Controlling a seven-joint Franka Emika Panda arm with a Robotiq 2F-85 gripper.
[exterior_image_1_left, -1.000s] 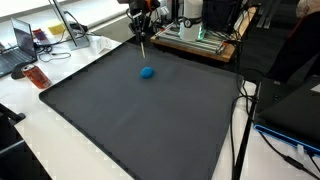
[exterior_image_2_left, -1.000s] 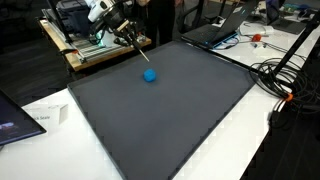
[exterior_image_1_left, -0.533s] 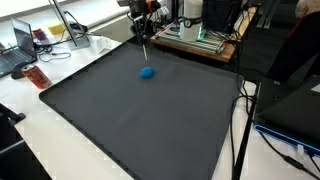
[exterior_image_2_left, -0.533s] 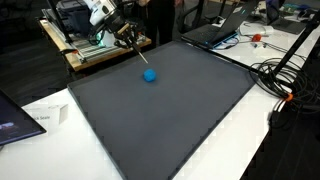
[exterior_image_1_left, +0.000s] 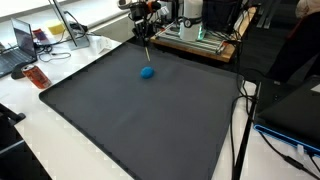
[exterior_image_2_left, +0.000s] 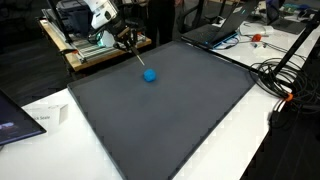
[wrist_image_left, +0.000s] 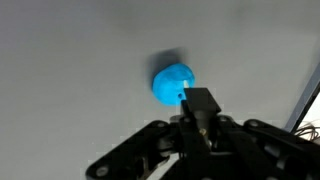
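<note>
Fingers (exterior_image_2_left: 124, 36) pinched tight on a thin rod (exterior_image_2_left: 137, 55), its tip right by the blue ball (exterior_image_2_left: 150, 75) on the black mat.

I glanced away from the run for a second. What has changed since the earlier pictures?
The gripper, shut on a thin stick, has brought the stick's tip closer to the blue ball; contact cannot be told. The ball, the black mat and the grip stayed as they were.
</note>
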